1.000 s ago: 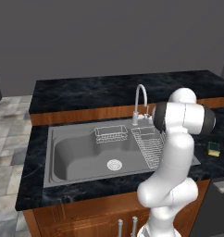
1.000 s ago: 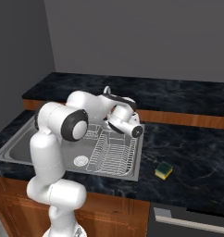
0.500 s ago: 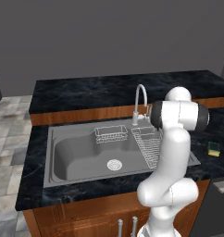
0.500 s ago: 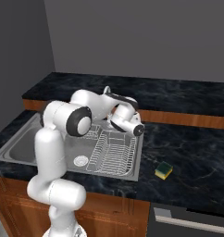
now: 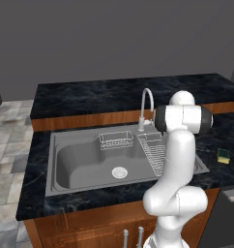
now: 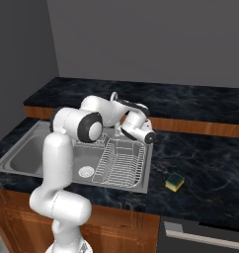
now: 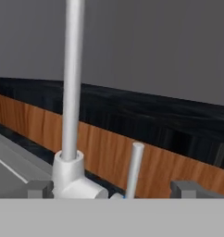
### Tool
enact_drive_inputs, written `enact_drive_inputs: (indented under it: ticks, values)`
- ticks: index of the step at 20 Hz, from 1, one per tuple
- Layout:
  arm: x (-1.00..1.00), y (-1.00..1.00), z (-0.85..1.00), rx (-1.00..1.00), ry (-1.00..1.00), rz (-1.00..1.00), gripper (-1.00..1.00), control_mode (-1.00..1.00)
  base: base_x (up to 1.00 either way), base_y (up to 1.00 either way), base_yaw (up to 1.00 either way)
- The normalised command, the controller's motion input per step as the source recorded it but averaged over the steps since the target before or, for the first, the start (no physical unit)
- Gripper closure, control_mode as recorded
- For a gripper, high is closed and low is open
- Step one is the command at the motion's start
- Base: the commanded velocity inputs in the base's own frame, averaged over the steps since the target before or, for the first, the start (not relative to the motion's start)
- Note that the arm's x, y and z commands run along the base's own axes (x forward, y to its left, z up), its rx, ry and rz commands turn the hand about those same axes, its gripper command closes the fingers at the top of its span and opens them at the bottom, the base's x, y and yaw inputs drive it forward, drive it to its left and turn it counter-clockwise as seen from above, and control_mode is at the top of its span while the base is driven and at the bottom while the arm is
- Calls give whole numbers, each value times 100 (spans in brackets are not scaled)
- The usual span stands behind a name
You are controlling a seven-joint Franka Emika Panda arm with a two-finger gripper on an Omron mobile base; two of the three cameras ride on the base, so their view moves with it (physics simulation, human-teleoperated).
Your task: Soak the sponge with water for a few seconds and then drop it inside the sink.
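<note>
The sponge (image 6: 175, 181) is lying on the dark counter (image 6: 210, 168) well to the right of the sink (image 5: 70, 181), apart from the rack (image 6: 120, 166) and from the arm — you are not holding it, and nothing is touching it. From the left base view you are seeing the same sponge (image 5: 223, 155) near the counter's right end, past the sink's rim. No water is running that I can make out: the spout of the faucet (image 5: 146, 107) is arching over the basin with no stream under it, and the basin is looking dry around the drain (image 5: 119, 172). Your gripper (image 7: 113, 189) is sitting right at the faucet base, jaws spread wide with nothing between them; in the hand view the two fingertips (image 7: 39, 189) are flanking the faucet's base and the thin lever (image 7: 133, 169) that is rising beside the tall pipe. In the right base view the hand (image 6: 137, 127) is hovering behind the rack, at the back of the sink. Judging from this, you are going for the lever to start the flow, so the task is barely begun — the water, the pickup, the soaking under the stream and the drop into the basin are all lying ahead.
</note>
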Motion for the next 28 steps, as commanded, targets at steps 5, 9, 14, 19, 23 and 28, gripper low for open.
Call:
enact_drive_inputs:
  ticks: [5,9,14,19,23,28]
  values:
    - [27,-2,-14,0,0,0,-100,-100,0,0,0]
    - [27,0,-13,0,0,0,-100,-100,0,0,0]
    - [34,0,-13,0,0,0,-100,-100,0,0,0]
    - [34,0,-11,0,0,0,-100,-100,0,0,0]
    - [26,0,-9,0,0,0,-100,-100,0,0,0]
    - [2,0,-1,0,0,0,-100,-100,0,0,0]
